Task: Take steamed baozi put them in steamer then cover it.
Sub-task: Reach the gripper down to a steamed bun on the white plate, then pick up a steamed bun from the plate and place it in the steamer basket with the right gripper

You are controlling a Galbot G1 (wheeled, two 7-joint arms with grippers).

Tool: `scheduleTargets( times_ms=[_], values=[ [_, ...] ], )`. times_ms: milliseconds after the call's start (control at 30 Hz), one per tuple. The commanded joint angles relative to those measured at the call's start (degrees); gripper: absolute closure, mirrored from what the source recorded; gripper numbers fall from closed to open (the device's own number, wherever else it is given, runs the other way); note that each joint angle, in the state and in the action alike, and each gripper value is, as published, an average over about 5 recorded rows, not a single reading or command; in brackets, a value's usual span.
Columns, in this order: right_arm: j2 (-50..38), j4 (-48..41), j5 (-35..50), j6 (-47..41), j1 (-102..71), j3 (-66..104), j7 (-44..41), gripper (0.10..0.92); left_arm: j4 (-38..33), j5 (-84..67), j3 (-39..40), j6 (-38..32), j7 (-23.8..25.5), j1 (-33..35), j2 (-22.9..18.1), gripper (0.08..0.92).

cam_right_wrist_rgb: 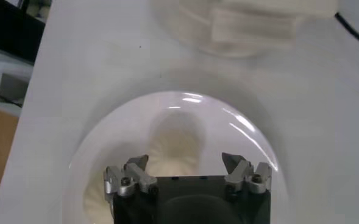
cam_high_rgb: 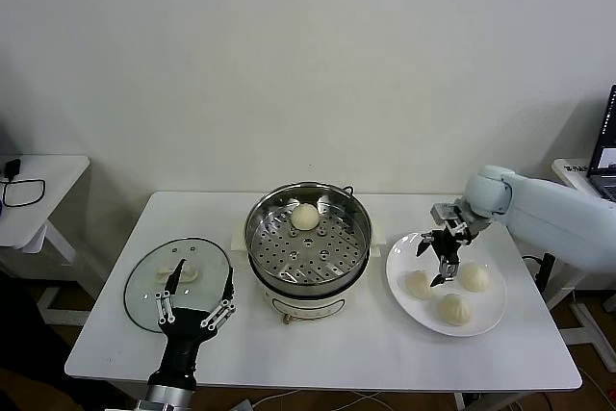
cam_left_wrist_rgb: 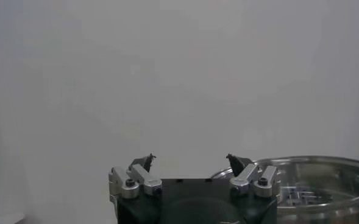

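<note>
One baozi [cam_high_rgb: 305,216] sits on the perforated tray of the steel steamer [cam_high_rgb: 260,238] at the table's middle. Three baozi [cam_high_rgb: 418,284] [cam_high_rgb: 473,277] [cam_high_rgb: 454,308] lie on a white plate [cam_high_rgb: 486,322] to the right. My right gripper [cam_high_rgb: 435,259] is open and empty, hovering just above the plate beside the leftmost bun; in the right wrist view a bun [cam_right_wrist_rgb: 173,146] lies below the open gripper [cam_right_wrist_rgb: 185,163]. The glass cover [cam_high_rgb: 144,281] lies flat on the table, left of the steamer. My left gripper [cam_high_rgb: 198,293] is open and empty above the cover's front edge, and its wrist view [cam_left_wrist_rgb: 189,159] shows it pointing at the wall.
The steamer stands on a cream-white base [cam_high_rgb: 306,309]; its rim [cam_left_wrist_rgb: 316,162] shows in the left wrist view and its base [cam_right_wrist_rgb: 252,27] in the right wrist view. A small white side table [cam_high_rgb: 43,180] with a black cable stands far left. A laptop edge [cam_high_rgb: 608,137] is at far right.
</note>
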Motion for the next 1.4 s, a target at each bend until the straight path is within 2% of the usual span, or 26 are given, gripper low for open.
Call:
scheduleTargets(
  times_ms=[33, 500, 767, 933, 1167, 1400],
  values=[
    [-0.2, -0.3, 0.0, -1.3, -3.1, 0.5, 2.4, 0.203, 0.2, 0.0, -0.1, -0.2, -0.1, 0.1, 0.0, 0.177],
    [1.5, -1.9, -2.0, -1.0, -4.5, 0.9, 2.3, 0.206, 0.4, 0.0, -0.3, -0.4, -0.3, 0.1, -0.1, 0.177],
    [1.8, -2.3, -2.9, -0.7, -5.0, 1.8, 2.7, 0.317, 0.5, 0.0, -0.3, -0.4, -0.4, -0.1, -0.2, 0.177],
    [1.4, -1.6, -3.1, -0.6, -3.6, 1.7, 2.3, 0.353, 0.5, 0.0, -0.4, -0.3, -0.5, -0.2, -0.1, 0.177],
    [1.3, 0.5, -1.3, -0.5, 8.4, -2.2, -3.9, 0.366, 0.2, -0.1, -0.2, 0.0, -0.6, -0.7, 0.1, 0.177],
    [6.9, 1.3, 4.4, -0.7, 26.4, -8.7, -12.0, 0.372, -0.2, -0.1, 0.2, 0.2, -0.7, -1.3, 0.5, 0.177]
  ],
)
